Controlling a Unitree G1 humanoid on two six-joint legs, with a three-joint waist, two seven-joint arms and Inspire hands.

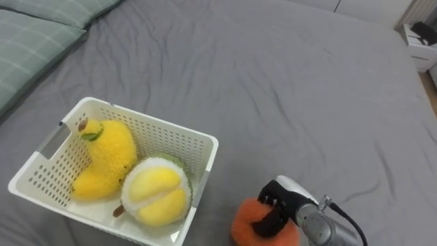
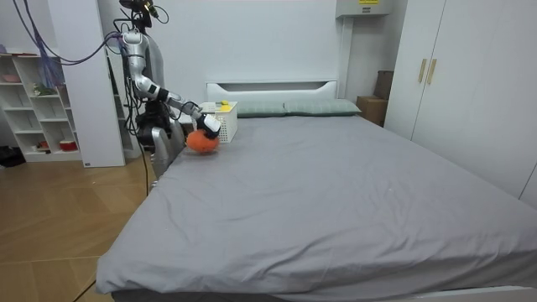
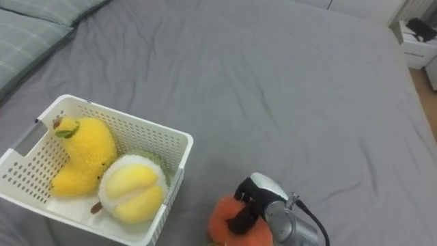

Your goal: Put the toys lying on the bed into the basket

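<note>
An orange plush toy (image 1: 254, 222) (image 3: 229, 222) lies on the grey bed just right of the white basket (image 1: 198, 140) (image 3: 174, 137). My right hand (image 1: 276, 205) (image 3: 249, 203) has its dark fingers curled over the toy's top. In the basket lie a yellow plush toy (image 1: 106, 157) (image 3: 82, 154) and a round white-and-yellow plush (image 1: 157, 191) (image 3: 133, 188). In the room view I stand at the bed's side near its head, right hand (image 2: 207, 124) on the orange toy (image 2: 201, 141) next to the basket (image 2: 225, 117).
Green checked pillows (image 1: 34, 41) lie at the upper left. The grey bedsheet (image 1: 293, 89) stretches wide ahead and to the right. A white bedside unit (image 1: 420, 44) stands past the bed's far right corner.
</note>
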